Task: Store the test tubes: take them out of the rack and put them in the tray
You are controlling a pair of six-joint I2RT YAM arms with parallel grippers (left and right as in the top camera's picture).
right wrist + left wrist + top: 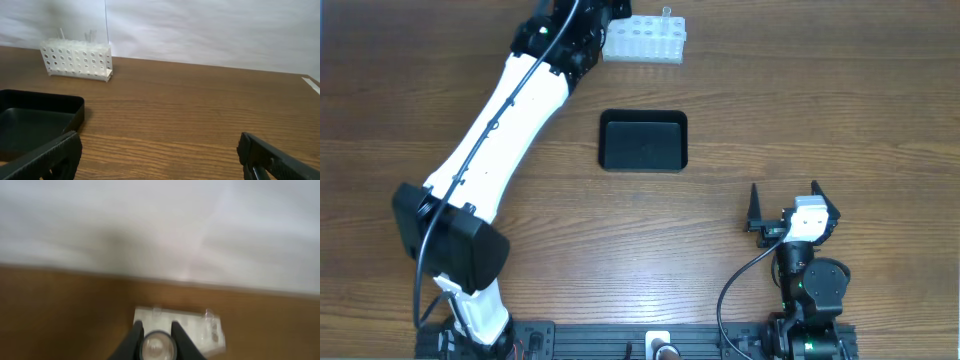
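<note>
Pinching one tube (pixel 157 347), left fingers (pixel 132 339); one tray (pixel 643 141).

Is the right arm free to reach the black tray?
Likely yes: bare tabletop lies between the right gripper and the tray; the left gripper holds a test tube at the rack.

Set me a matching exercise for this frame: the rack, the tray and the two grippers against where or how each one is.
Things:
1. rack
2. tray
3. left gripper
4. right gripper

Place or state:
A. open, near its own arm's base
B. black, empty, in the middle of the table
C. closed on a test tube, at the rack
D. white, at the table's far edge

Pairs: 1-D, 2-B, 3-C, 4-A
</note>
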